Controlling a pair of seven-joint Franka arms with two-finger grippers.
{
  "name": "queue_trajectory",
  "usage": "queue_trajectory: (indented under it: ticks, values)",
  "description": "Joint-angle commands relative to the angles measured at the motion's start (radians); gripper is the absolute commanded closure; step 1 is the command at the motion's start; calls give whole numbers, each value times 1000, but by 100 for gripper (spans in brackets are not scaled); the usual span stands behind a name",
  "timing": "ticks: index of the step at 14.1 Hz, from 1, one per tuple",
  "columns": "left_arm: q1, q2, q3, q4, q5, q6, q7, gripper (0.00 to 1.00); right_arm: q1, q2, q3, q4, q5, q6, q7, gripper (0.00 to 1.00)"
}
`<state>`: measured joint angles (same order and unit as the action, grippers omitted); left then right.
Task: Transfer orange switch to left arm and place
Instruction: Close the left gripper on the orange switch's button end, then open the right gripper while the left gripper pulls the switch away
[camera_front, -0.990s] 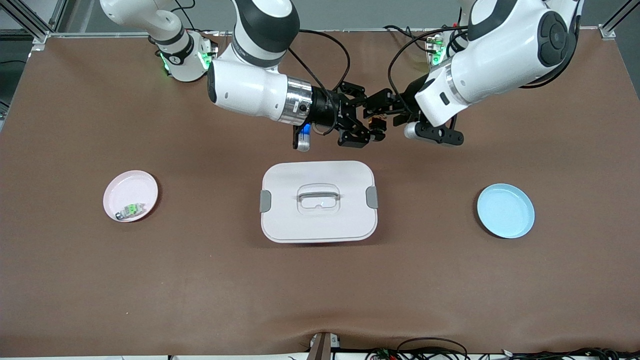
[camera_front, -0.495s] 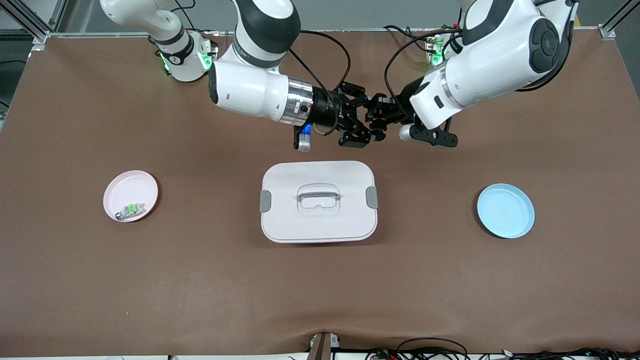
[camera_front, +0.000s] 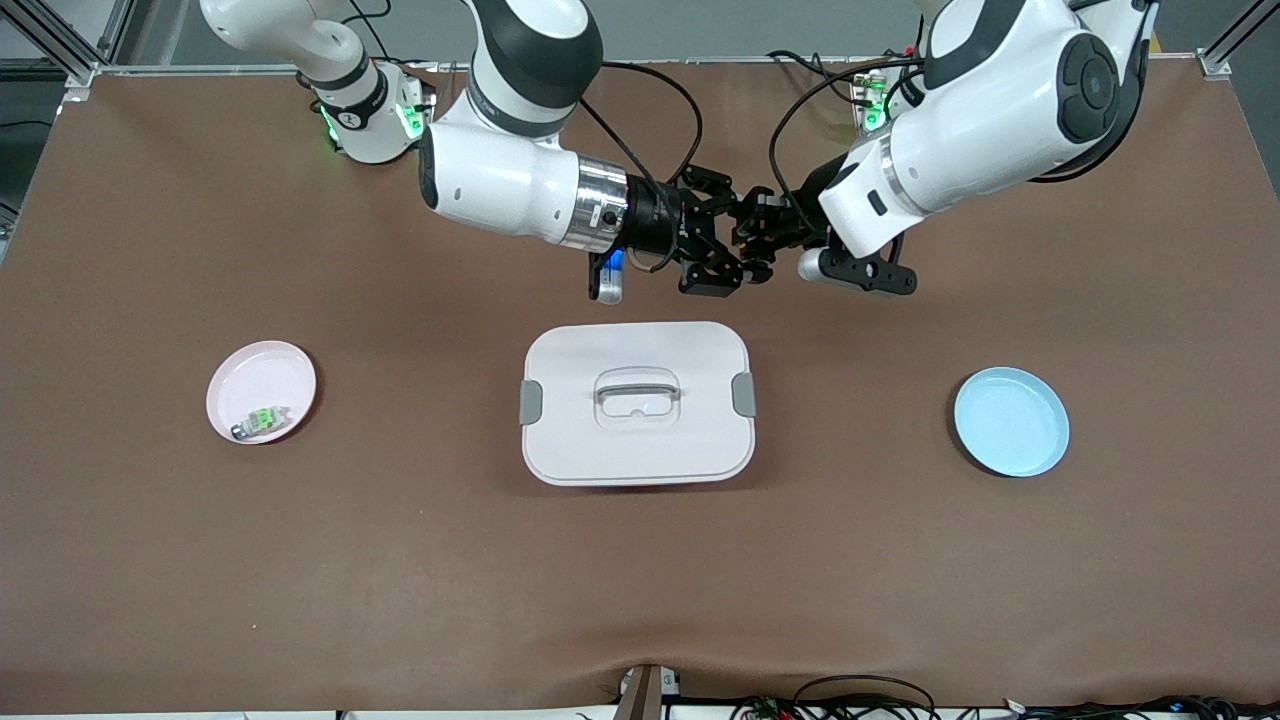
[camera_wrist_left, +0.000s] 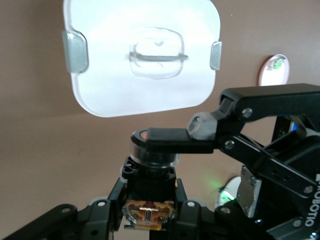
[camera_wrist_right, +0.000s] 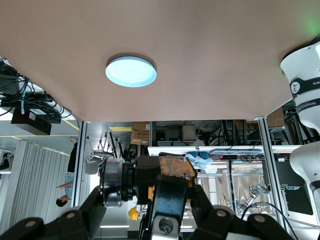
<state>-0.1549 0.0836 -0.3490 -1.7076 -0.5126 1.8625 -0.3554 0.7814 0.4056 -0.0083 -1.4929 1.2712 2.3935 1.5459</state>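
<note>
Orange switch (camera_wrist_left: 152, 150) pinched mid-air between both claws, farther from front camera than box (camera_front: 637, 402). Left claw (camera_front: 762, 228) and right claw (camera_front: 722, 252) both clamped on it. Tiny, light, rigid, likely slippery; best gripped across black body.

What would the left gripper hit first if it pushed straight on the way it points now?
The right gripper, most likely: the two meet tip to tip above the table, both shut on the orange switch. The left gripper would drive the switch into it almost at once.

White arms (camera_front: 500, 185), black joint bands, black cables, green lights
</note>
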Motion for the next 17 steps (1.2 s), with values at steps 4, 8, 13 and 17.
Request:
queue_trajectory:
  ticks: [4,8,13,17]
  values:
    - [69,-1,21,32,118,-17,53,100,-4,-2,-10,11,0,-20,16,0]
    - [156,4,21,26,155,-19,185,100,-22,-11,-16,-1,-3,-49,16,0]
    - [244,68,21,25,330,-20,354,100,-115,-89,-18,-41,-140,-270,22,0]
    - [316,123,21,16,460,-20,580,100,-126,-204,-18,-128,-361,-332,17,0]
